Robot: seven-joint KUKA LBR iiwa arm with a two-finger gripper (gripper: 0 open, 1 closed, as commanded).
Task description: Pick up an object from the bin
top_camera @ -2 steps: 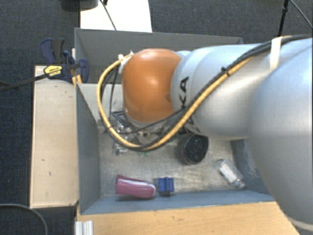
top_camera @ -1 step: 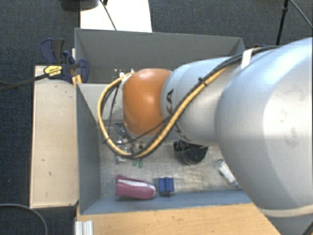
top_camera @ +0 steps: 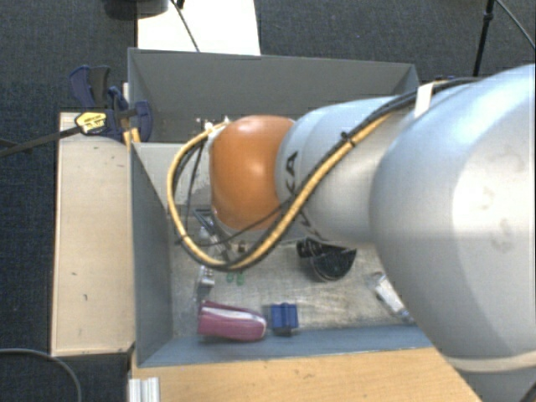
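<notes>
- Grey metal bin (top_camera: 251, 82) takes the middle of the camera view. My arm (top_camera: 435, 199) comes into it from the right, broad and pale, crossing most of the right half.
- The orange cover (top_camera: 247, 170) on my wrist sits over the left-middle of the bin. A yellow-and-black cable (top_camera: 175, 187) loops out past its left side and back under it.
- My jaws point down beneath that cover, over the left part of the bin floor. The cover and cable hide them, so I cannot tell whether they are released or clenched, nor whether anything sits between them.
- Nearest below them is a small grey metal piece (top_camera: 205, 281), on the floor close to the left wall. Two tiny green specks (top_camera: 234, 279) lie just beside it to the right.
- Closer to the front wall is a maroon oblong thing (top_camera: 230, 322), flat on its long side, paler along its top edge.
- A small blue block (top_camera: 283, 317) lies just beside the maroon thing's right end; I cannot tell whether the two touch.
- A black round thing (top_camera: 328, 262) sits mid-floor, partly under my arm and well apart from the maroon one.
- A pale stick-like thing (top_camera: 390, 296) lies slanted at the right of the floor, its far end passing under my arm.
</notes>
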